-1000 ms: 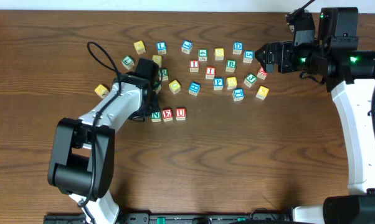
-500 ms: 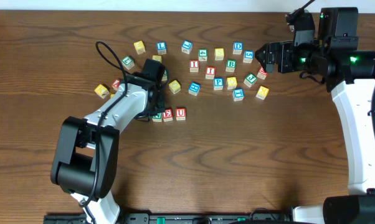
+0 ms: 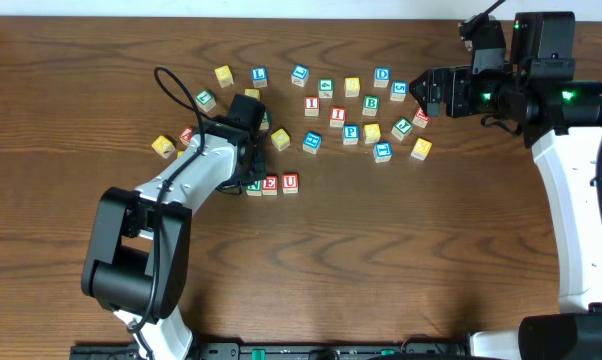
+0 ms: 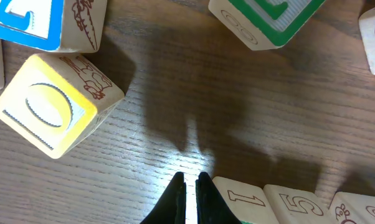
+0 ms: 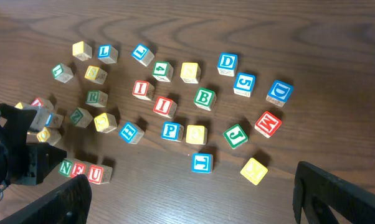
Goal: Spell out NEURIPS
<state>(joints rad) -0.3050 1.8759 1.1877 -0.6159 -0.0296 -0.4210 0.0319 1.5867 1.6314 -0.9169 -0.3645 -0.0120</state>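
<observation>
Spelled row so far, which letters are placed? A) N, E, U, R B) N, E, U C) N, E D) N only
B: the right wrist view shows the N block, E block and U block side by side, with no block after them.

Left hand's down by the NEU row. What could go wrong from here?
1. The left hand sits low, fingers nearly together, right beside the NEU row; a sideways move could knock the row out of line.
2. The green R block has a yellow block close beside it; grabbing R may shove that neighbour.
</observation>
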